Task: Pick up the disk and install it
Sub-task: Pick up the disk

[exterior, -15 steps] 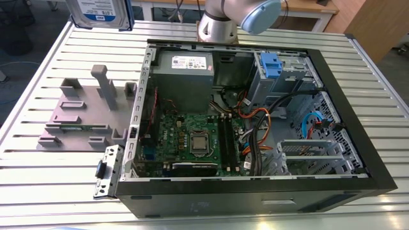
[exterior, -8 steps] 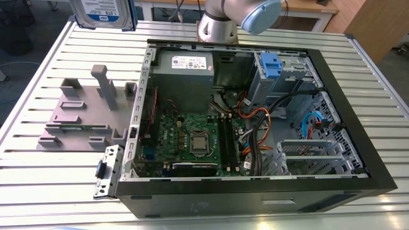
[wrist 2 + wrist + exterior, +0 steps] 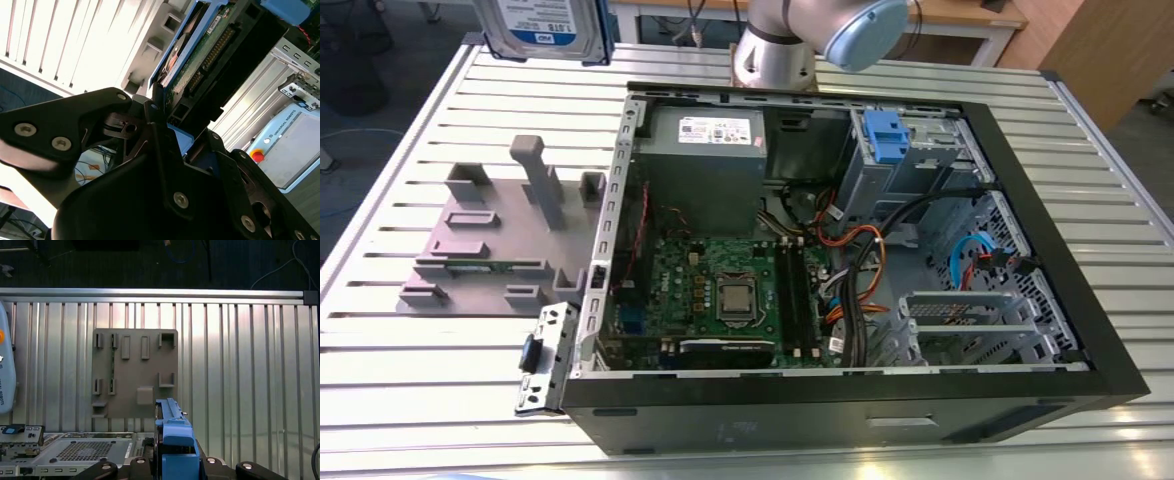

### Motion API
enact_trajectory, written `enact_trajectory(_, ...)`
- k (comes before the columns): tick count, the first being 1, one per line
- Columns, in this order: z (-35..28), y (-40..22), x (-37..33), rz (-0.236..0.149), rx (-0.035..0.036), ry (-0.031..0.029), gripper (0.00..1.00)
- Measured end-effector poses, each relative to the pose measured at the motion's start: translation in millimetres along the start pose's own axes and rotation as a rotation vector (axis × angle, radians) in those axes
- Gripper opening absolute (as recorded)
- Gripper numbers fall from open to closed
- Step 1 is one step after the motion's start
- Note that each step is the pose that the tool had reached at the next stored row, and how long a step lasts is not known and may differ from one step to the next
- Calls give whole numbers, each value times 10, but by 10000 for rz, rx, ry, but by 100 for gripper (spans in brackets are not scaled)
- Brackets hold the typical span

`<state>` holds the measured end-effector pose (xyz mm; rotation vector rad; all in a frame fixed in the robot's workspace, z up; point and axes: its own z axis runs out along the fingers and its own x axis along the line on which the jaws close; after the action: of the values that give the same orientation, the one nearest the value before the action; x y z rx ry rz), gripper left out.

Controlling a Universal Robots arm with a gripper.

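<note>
Item one, the disk [image 3: 540,27]: in the exterior view we find it raised clear of the slatted metal table [image 3: 414,395], at eleven o'clock of the open computer case [image 3: 787,420], with its white-and-blue label towards the camera. Item two, the gripper [image 3: 180,127]: in the second wrist view its black fingers [image 3: 157,135] are drawn in against the disk and clamp it between them, and the blue bracket and green circuit board stand out beyond the tips. Item three, a grey fixture plate [image 3: 480,240], lying on the table at nine o'clock of the case. Item four, the arm's base [image 3: 774,55], at twelve o'clock of the case. Inside the case we note a grey power supply [image 3: 704,150] at eleven o'clock, a small blue latch [image 3: 886,135] at one o'clock and a green motherboard [image 3: 720,285] towards seven o'clock.
</note>
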<state>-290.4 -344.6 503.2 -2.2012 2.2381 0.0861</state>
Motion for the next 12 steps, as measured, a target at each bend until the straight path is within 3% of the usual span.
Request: enact_trajectory(12, -4, -107, -2, 1, 0, 0, 37)
